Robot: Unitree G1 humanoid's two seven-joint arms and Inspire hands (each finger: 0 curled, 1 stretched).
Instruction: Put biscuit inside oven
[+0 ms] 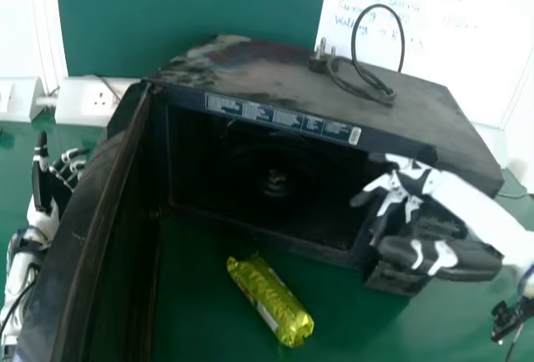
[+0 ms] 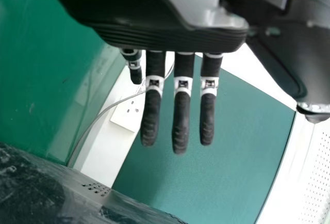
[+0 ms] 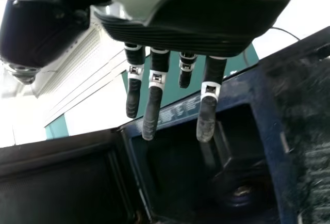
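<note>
A biscuit packet in a shiny yellow-green wrapper is seen lying at a slant on a green tabletop, outside a black microwave oven and just in front of its open cavity. The oven door is swung wide at the left of the head view, with the packet set between it and the right hand, which is positioned by the right front edge of the opening, apart from the packet. The right hand's fingers are spread and stretched out nearly straight, as shown in the right wrist view. On the outer side of the door, the left hand is held wide as well, its fingers extended in the left wrist view. Inside the dark cavity, a small round fitting is glimpsed, and a printed label strip is fixed along the upper front frame. A looped black power cable and its plug are rested on the oven's dusty top. The scene is backed by a green panel, a white wall socket and a whiteboard marked with blue handwriting.
</note>
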